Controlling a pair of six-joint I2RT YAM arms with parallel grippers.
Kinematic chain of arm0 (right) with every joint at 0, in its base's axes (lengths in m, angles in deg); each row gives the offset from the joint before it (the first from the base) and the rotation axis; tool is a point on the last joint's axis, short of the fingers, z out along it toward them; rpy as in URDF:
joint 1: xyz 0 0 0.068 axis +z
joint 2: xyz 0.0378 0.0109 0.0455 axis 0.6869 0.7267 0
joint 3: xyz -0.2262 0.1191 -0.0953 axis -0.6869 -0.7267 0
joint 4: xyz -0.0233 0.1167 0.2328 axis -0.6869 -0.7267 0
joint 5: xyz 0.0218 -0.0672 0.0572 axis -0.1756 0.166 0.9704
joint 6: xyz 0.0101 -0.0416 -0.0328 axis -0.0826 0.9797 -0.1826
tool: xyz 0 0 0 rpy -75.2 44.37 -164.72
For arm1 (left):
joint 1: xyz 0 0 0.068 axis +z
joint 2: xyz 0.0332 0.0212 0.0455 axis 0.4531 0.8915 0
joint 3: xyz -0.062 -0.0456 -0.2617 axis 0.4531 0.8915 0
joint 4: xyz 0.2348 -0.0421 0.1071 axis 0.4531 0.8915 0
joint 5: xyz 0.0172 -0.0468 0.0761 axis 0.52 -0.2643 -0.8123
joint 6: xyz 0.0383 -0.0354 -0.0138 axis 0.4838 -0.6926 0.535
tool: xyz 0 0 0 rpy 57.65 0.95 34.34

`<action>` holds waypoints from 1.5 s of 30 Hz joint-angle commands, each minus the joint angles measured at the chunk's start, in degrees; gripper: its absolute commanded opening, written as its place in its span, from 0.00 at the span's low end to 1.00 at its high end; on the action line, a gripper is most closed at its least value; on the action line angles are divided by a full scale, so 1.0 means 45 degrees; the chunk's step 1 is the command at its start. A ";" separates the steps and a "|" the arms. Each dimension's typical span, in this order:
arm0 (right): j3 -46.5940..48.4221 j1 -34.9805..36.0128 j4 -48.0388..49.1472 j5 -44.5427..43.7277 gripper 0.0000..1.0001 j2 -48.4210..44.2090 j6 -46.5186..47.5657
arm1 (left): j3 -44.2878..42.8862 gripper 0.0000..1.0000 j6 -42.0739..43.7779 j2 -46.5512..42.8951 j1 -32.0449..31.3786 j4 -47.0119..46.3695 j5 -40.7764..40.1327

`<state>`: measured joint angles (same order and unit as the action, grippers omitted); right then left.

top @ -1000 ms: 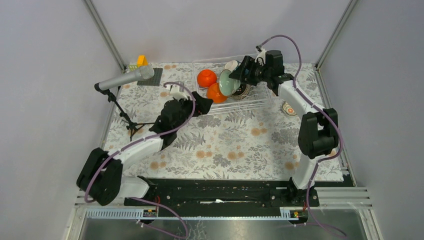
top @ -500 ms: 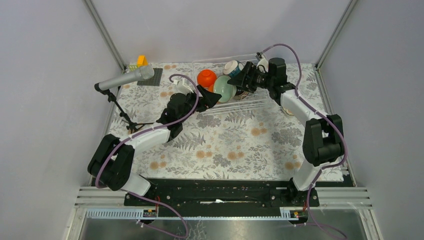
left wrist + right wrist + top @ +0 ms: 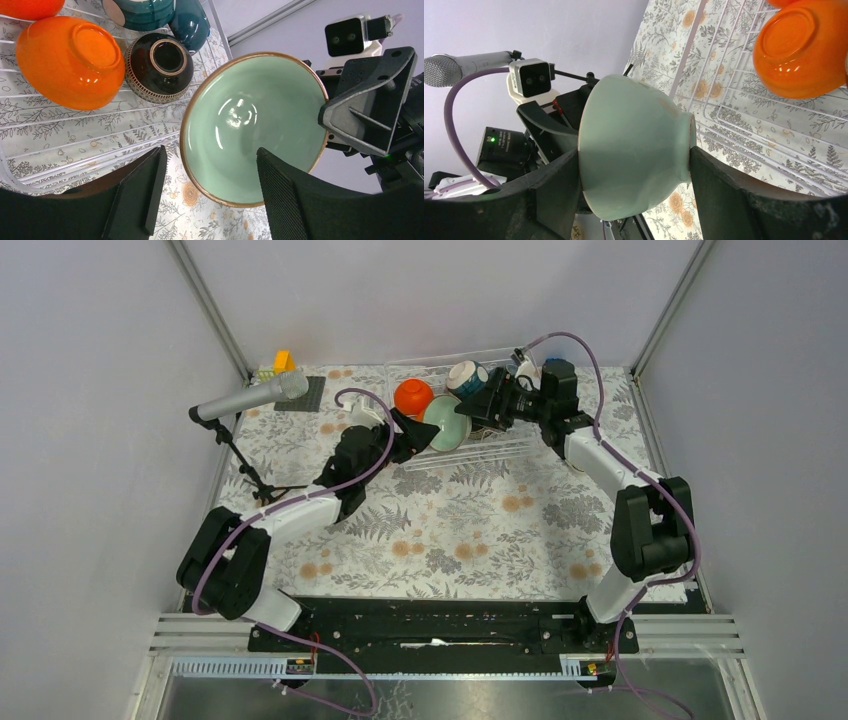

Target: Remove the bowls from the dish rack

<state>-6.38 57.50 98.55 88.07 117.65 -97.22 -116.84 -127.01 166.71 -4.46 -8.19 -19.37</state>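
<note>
Glazed, so likely rigid and slippery, the mint bowl point(image 3: 250, 115) sits clamped mouth-to-foot in the right gripper point(image 3: 632, 162); the left gripper point(image 3: 210, 154), fingers apart, should pinch its rim wall.

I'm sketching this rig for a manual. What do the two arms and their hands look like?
Both arms match: the left arm and right arm have white tube sections between bulky black joints. A thin purple cable runs loosely along each. The left hand and right hand are black, with two flat wedge-shaped fingers showing a fine mesh texture, and a small white camera beside each.
</note>
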 commanded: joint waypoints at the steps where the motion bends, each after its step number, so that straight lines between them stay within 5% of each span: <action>1: -0.0122 -0.0052 0.1599 0.1078 0.39 -0.0931 -0.0705 | -0.0589 0.68 -0.0195 0.0212 0.0052 -0.0399 -0.0090; 7: -0.0324 -0.0018 0.2065 0.1378 0.41 -0.0809 -0.1014 | -0.0406 0.48 -0.0295 0.0335 0.0064 -0.0665 -0.0127; 12: -0.0350 0.0222 0.2009 0.1356 0.45 -0.0672 -0.0639 | -0.0686 0.01 0.0151 0.0399 0.0008 -0.0080 -0.0219; 17: -0.0391 0.0380 0.1598 0.0994 0.62 -0.0823 -0.0121 | -0.0908 0.00 0.1090 -0.0146 -0.0409 0.1414 -0.1748; 20: -0.0483 0.0379 0.1398 0.0650 0.97 -0.1029 0.0067 | -0.0772 0.00 0.1530 -0.0728 -0.0639 0.1914 -0.2577; 21: -0.0485 0.0380 0.1224 0.0508 0.99 -0.1104 0.0183 | -0.0722 0.00 0.1621 -0.0928 -0.0684 0.2118 -0.2723; 35: -0.1093 0.0361 -0.1180 -0.2252 1.00 -0.2939 0.2604 | 0.1845 0.00 0.2100 -0.5940 -0.0699 0.5520 -0.3868; 45: -0.1569 0.0351 -0.1861 -0.3094 1.00 -0.3495 0.3298 | 0.1525 0.00 0.2191 -0.8092 -0.0604 1.0311 -0.7925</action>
<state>-12.69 58.76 90.80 76.34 104.84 -84.71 -107.09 -116.62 131.59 -7.82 34.19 -45.34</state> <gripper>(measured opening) 0.994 0.034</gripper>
